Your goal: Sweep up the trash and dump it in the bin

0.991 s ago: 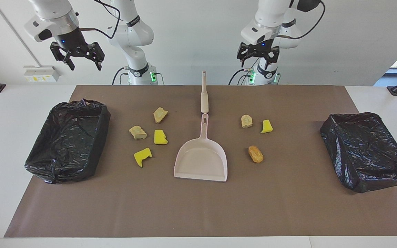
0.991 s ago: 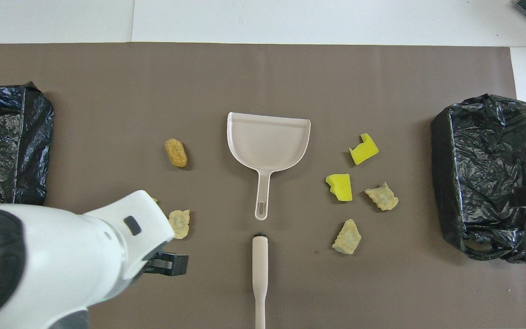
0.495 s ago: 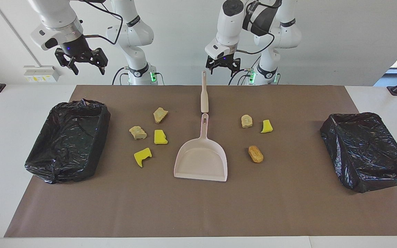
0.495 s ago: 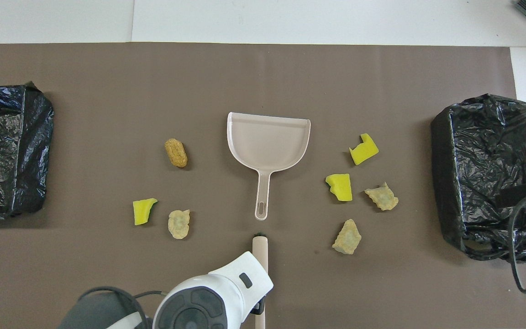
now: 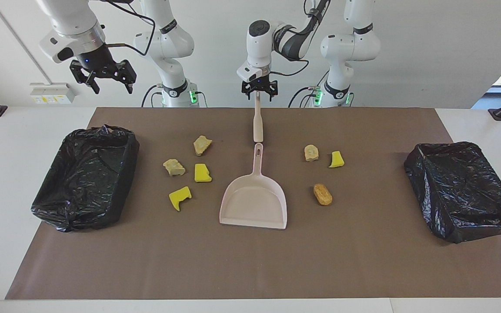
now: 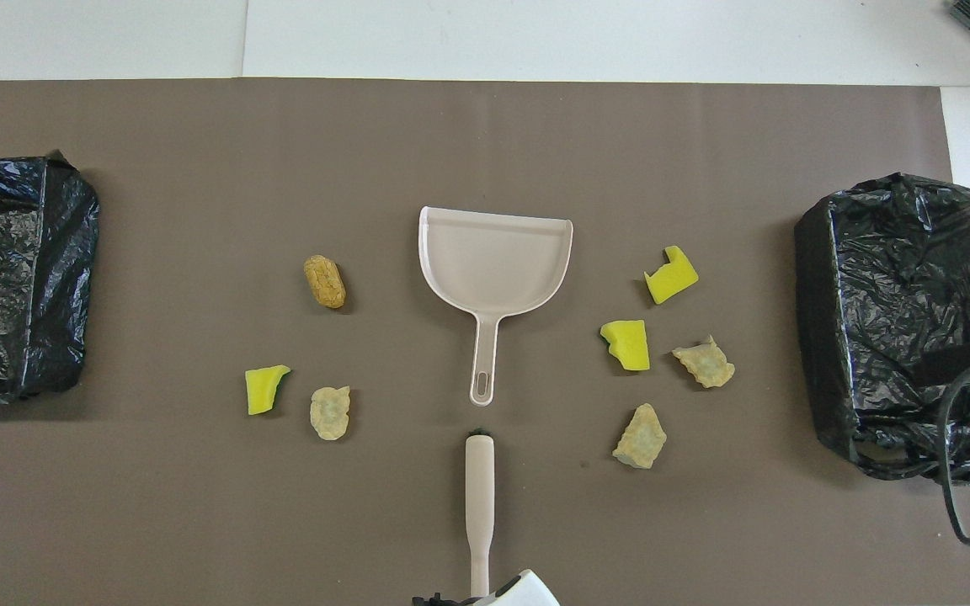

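Several trash scraps lie on the brown mat on both sides of the pale pink dustpan (image 5: pixel 254 204) (image 6: pixel 495 261): yellow sponge bits (image 5: pixel 202 172) (image 6: pixel 626 344), beige chunks (image 5: pixel 174 167) (image 6: pixel 330 412) and an orange-brown oval (image 5: pixel 322 194) (image 6: pixel 324 281). The beige brush (image 5: pixel 258 124) (image 6: pixel 479 497) lies in line with the dustpan's handle, nearer to the robots. My left gripper (image 5: pixel 258 92) is coming down, open, above the tip of the brush handle. My right gripper (image 5: pixel 107 81) hangs open, high above the robots' edge of the table near a black-lined bin (image 5: pixel 85 178) (image 6: pixel 906 311).
A second black-lined bin (image 5: pixel 463 191) (image 6: pixel 5 278) stands at the left arm's end of the mat (image 5: pixel 363 261). White table shows around the mat. A black cable (image 6: pixel 961 471) of the right arm hangs over the first bin's corner in the overhead view.
My left arm has swung from over its own side across to the brush and is coming down over the handle's tip. The right gripper shifted only slightly. Nothing on the mat moved.
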